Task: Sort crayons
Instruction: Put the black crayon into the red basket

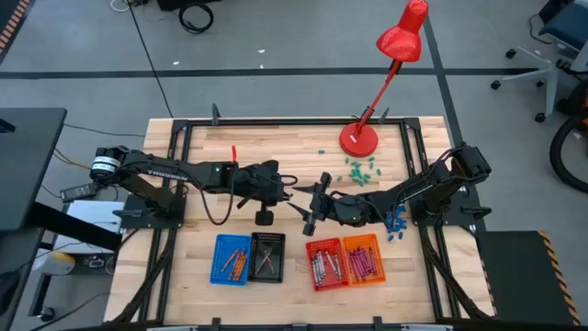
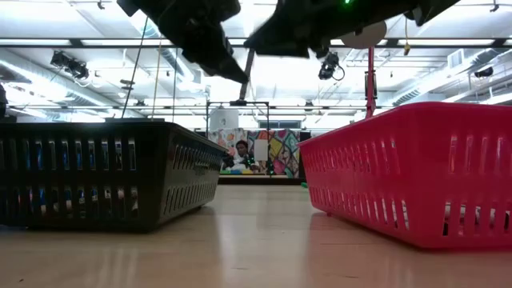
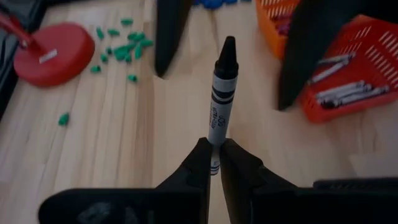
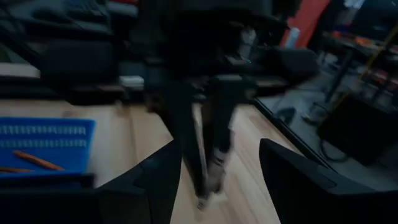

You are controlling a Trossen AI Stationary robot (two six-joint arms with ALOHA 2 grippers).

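My left gripper [image 3: 215, 163] is over the table's middle [image 1: 292, 185], shut on a black crayon [image 3: 221, 93] with a grey-white label. The crayon points away from it toward my right gripper. My right gripper [image 1: 317, 202] faces it, open. Its two dark fingers [image 3: 171, 37] stand on either side of the crayon's black tip [image 3: 227, 50] without touching it. In the right wrist view my right gripper [image 4: 217, 180] is open, with the blurred left gripper and crayon [image 4: 208, 168] between its fingers. My left gripper pinches the crayon's blunt end [image 3: 214, 149] between its two fingertips. The crayon lies along the fingers and sticks out past them toward the table's right side. It is lifted clear of the table.
Four bins stand in a row near the front edge: blue [image 1: 231, 258], black [image 1: 267, 256], red [image 1: 323, 262] and orange [image 1: 362, 258], all holding crayons. A red desk lamp [image 1: 358, 138] stands at the back, with green bits [image 1: 358, 170] beside it. Blue chunks [image 1: 397, 225] lie under the right arm.
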